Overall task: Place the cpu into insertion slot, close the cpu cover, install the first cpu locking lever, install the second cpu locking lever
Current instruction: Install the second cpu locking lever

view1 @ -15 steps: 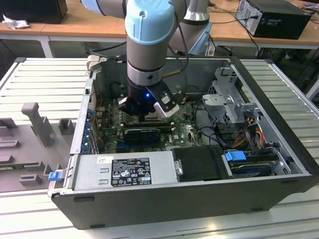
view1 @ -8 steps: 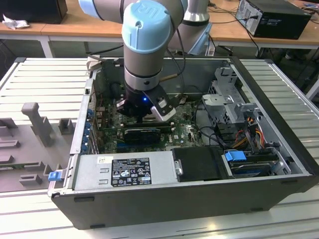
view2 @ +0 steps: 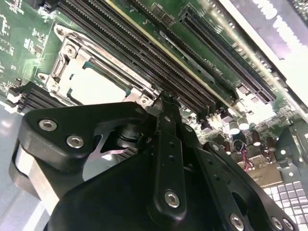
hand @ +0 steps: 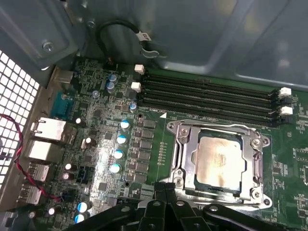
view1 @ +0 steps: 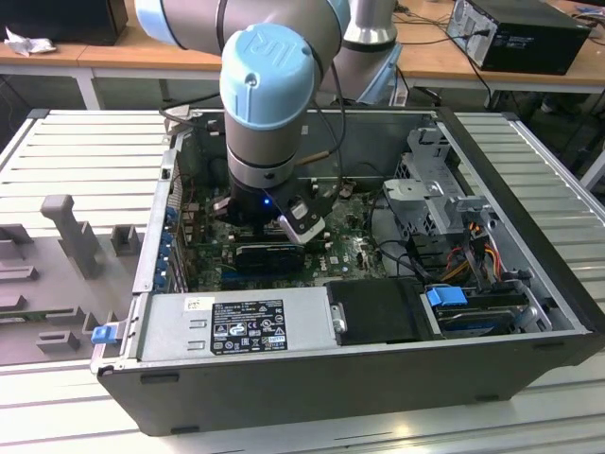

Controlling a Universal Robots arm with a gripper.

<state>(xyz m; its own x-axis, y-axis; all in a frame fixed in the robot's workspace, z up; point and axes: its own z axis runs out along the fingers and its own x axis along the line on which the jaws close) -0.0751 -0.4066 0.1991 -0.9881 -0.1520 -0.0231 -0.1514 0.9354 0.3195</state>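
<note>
no legible writing worth reporting. hand (view2: pixel 166 103) low inside the computer case (view1: pixel 529 284), just above the motherboard (hand: pixel 159 144), fingers together, gripping nothing. cpu (hand: pixel 219 161) seated in its socket, cpu cover (hand: pixel 185 144) down around it, at the hand's 1 o'clock in the first wrist view.

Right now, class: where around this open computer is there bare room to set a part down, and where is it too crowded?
Free: the ribbed table at the exterior view's right of the computer case. Crowded: inside the case, the gripper hangs beside the cpu, memory slots bordering; cables fill the drive side.
</note>
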